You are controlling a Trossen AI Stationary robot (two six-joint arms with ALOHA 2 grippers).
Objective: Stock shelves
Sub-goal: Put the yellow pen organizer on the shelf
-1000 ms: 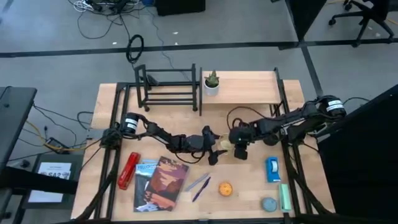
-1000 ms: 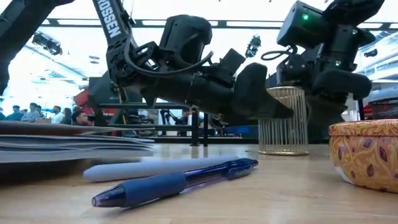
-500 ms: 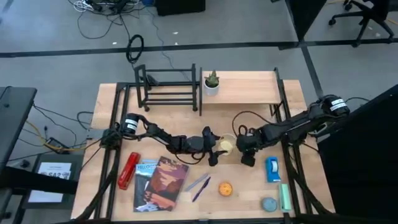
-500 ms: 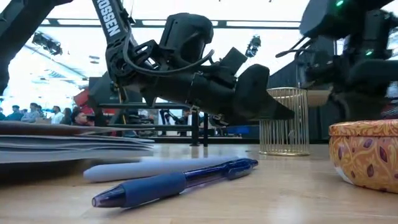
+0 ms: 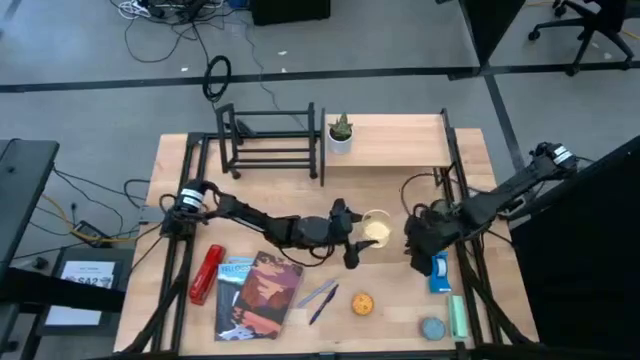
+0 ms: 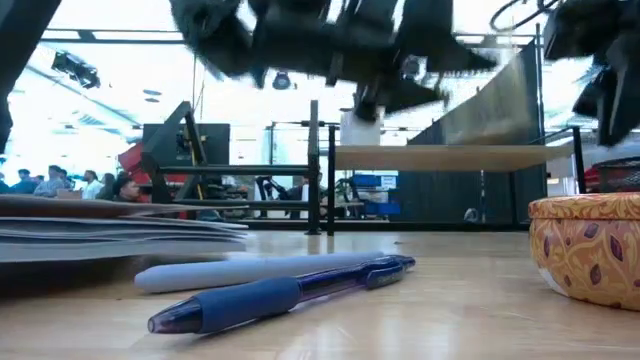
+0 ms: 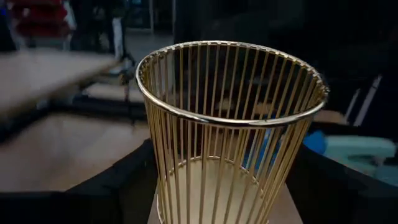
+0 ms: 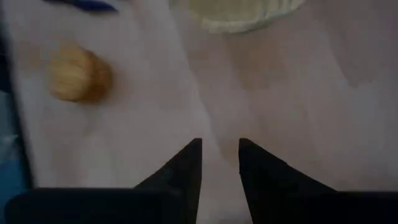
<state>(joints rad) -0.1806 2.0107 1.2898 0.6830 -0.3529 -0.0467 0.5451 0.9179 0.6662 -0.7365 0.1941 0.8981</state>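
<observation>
A gold wire cup (image 5: pixel 375 229) hangs a little above the table's middle, with my left gripper (image 5: pixel 360 240) shut on it. It fills the left wrist view (image 7: pixel 230 124), open end up. My right gripper (image 5: pixel 419 254) hovers to the cup's right, its fingers (image 8: pixel 193 163) a little apart over bare wood and touching nothing. At the far edge stand the shelves. One is a black bar rack (image 5: pixel 268 141). The other is a pale plank shelf (image 5: pixel 395 141) carrying a small potted cactus (image 5: pixel 341 133). My left gripper pinches the cup from outside, one finger (image 7: pixel 118 193) on each side of the lower wire wall (image 7: pixel 157 186), near the base. The fingers come level from the table's left. The cup is upright and lifted clear of the table.
Along the near side lie a red object (image 5: pixel 207 273), books (image 5: pixel 258 295), two pens (image 5: pixel 322 297), a patterned orange tin (image 5: pixel 362 303), a blue dispenser (image 5: pixel 438 272), a round grey lid (image 5: pixel 432 328) and a green stick (image 5: pixel 458 317). Bare wood lies in front of the shelves.
My left gripper has raised the wire cup off the table, to the upper right of the low view, and carried it slightly toward the right edge. My right gripper has drawn away from the cup toward the table's right edge.
</observation>
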